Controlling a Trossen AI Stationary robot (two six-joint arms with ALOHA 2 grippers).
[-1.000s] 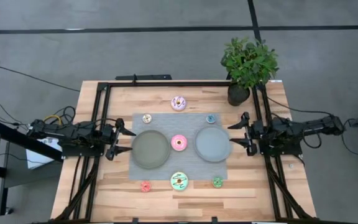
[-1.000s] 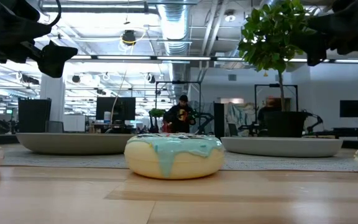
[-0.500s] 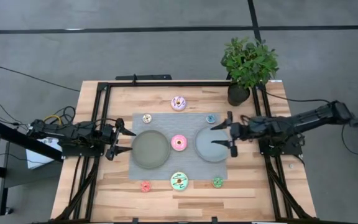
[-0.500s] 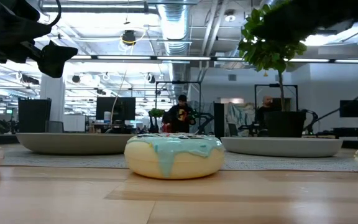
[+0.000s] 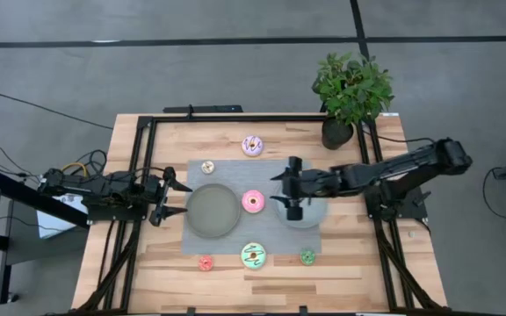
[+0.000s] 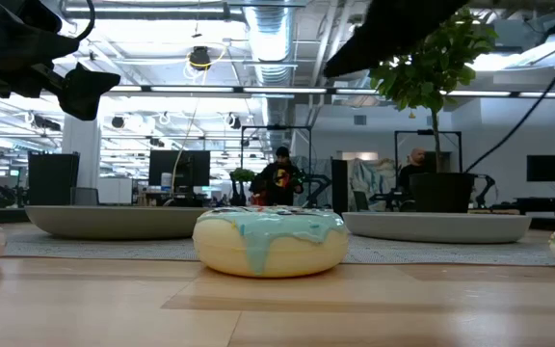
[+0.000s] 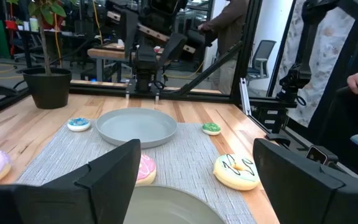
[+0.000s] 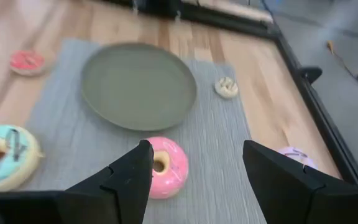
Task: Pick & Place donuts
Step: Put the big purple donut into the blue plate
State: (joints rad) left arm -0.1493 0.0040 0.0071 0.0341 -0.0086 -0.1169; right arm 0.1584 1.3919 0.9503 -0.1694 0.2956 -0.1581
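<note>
Seven donuts lie flat on the table. The pink one [image 5: 253, 201] sits on the grey mat between the two grey plates [image 5: 213, 210] [image 5: 310, 213]. The white-lilac donut [image 5: 252, 145] and the tan one [image 5: 207, 167] lie toward the far edge. Mint [image 5: 253, 256], red [image 5: 206, 262] and green [image 5: 307, 256] lie near. The blue one [image 7: 78, 124] shows only in the left wrist view. My right gripper [image 5: 292, 189] hangs open above the right plate's left rim, its fingers facing the pink donut [image 8: 165, 167]. My left gripper [image 5: 176, 197] waits open left of the left plate.
A potted plant [image 5: 350, 92] stands at the table's far right corner. A black frame [image 5: 148, 123] runs around the table's edges. The grey mat [image 5: 253, 224] carries both plates. People show in the room beyond the table in the low view.
My right arm has reached from the table's right edge toward the left, across the right plate and toward the pink donut, with its fingers staying apart. It now covers the blue donut in the high view. No donut has moved.
</note>
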